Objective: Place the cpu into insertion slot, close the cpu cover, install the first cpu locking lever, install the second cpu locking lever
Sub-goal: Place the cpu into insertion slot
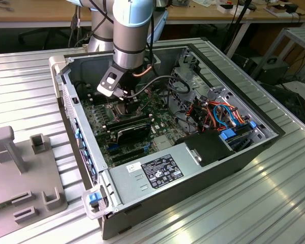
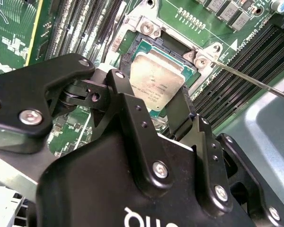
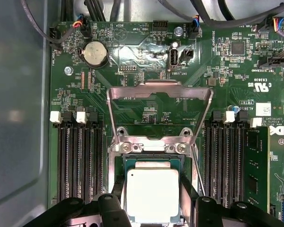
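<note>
The gripper (image 2: 168, 111) is hanging low over the green circuit board (image 3: 146, 71) inside the open computer case (image 1: 203, 168) standing on the bench (image 1: 274, 203). Its 2 jaws are flanking the cpu (image 3: 153, 195) on opposite edges, gripping it directly over the insertion slot (image 3: 130, 162). The cpu cover (image 3: 159, 91) is flipped open, raised above the board beyond the slot's hinge edge.

Silvery cpu (image 3: 153, 195) held over insertion slot (image 3: 128, 163), cpu cover (image 3: 159, 92) swung open above.
</note>
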Motion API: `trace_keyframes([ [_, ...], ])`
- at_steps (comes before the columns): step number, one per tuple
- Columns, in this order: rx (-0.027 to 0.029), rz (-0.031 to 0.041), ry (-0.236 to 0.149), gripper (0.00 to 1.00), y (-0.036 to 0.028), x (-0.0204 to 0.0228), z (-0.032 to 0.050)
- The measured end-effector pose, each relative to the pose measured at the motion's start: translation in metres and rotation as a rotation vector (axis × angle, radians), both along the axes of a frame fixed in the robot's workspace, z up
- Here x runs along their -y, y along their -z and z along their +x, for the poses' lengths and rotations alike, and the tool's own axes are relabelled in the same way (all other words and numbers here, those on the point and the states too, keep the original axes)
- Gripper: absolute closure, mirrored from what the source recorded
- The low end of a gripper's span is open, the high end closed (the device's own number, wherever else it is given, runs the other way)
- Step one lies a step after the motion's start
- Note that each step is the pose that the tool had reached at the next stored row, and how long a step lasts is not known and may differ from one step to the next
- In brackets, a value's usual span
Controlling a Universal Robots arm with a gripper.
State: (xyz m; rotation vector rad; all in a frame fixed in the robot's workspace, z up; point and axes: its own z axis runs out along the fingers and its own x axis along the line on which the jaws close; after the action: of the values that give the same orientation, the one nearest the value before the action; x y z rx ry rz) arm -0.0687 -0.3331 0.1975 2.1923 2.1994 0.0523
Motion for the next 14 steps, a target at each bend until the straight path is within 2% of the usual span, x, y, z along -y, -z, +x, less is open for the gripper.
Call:
trace_keyframes([
  [14, 0.0002, 0.0004, 0.011, 0.45, 0.0021, 0.0001, 0.0008],
])
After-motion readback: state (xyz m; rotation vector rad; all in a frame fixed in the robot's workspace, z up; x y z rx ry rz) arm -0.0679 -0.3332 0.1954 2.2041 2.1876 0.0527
